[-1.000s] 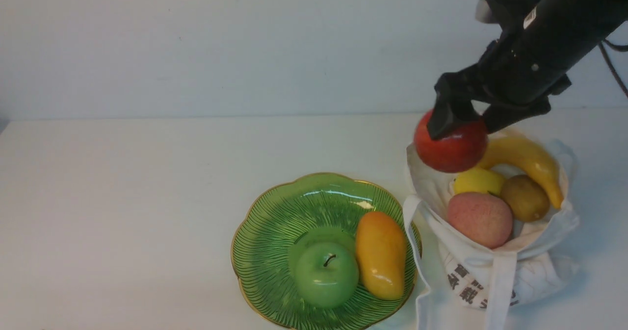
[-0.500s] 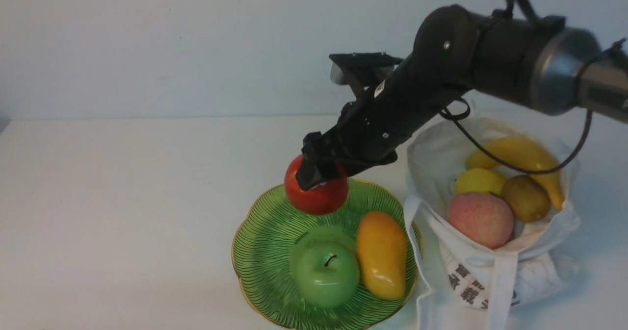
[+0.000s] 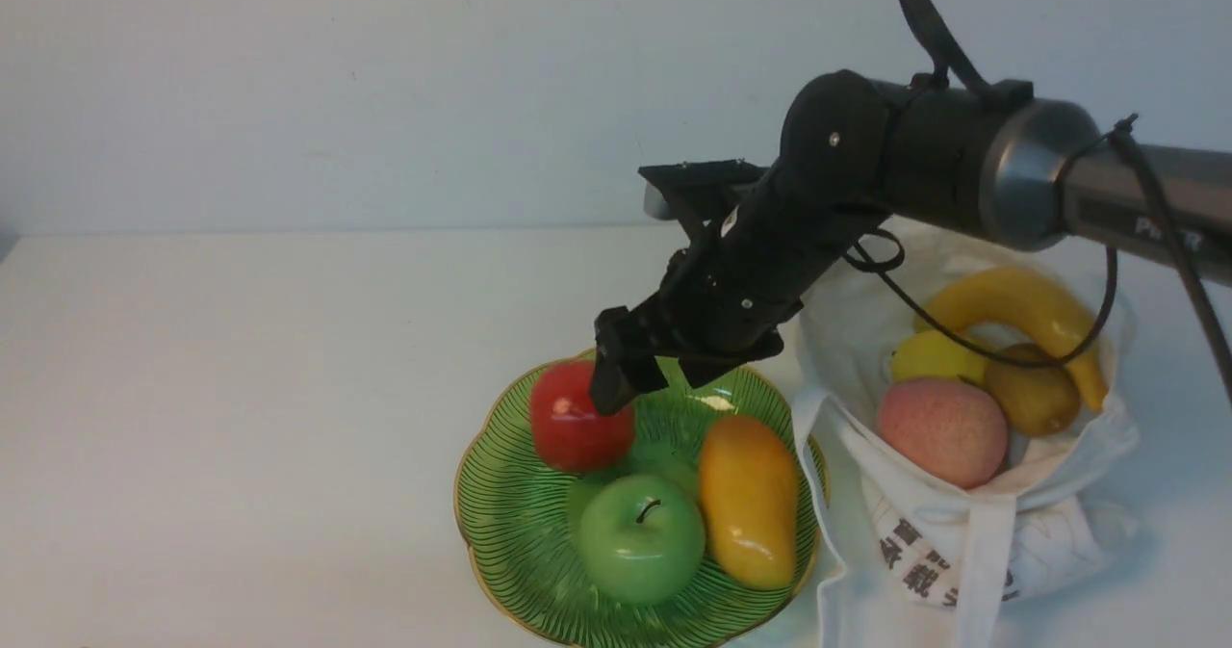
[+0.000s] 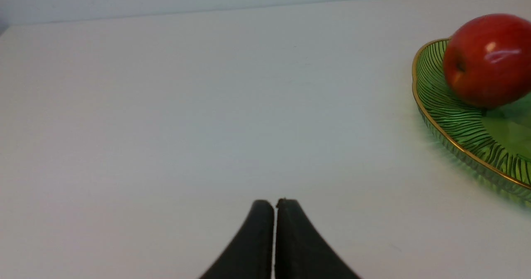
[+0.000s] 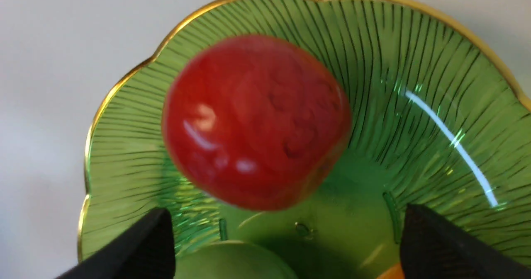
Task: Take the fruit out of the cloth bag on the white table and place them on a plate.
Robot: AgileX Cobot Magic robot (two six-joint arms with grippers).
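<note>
The right wrist view is showing the right gripper (image 5: 285, 214) spread wide, touching nothing, with the red apple (image 5: 255, 121) sitting in the green plate (image 5: 415, 55). The front view is hiding that gap. The left gripper (image 4: 274, 204) is pressing its fingers together.

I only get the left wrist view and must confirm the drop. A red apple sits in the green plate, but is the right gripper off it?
Observer: Yes, the right gripper is open. In its wrist view both fingers stand clear of the red apple on the plate.
Operator: Anything else on that plate?
Observer: A green apple and an orange fruit, on its near side.
Operator: What's in the bag?
Observer: The cloth bag holds a banana, a lemon, a kiwi and a pink fruit.
</note>
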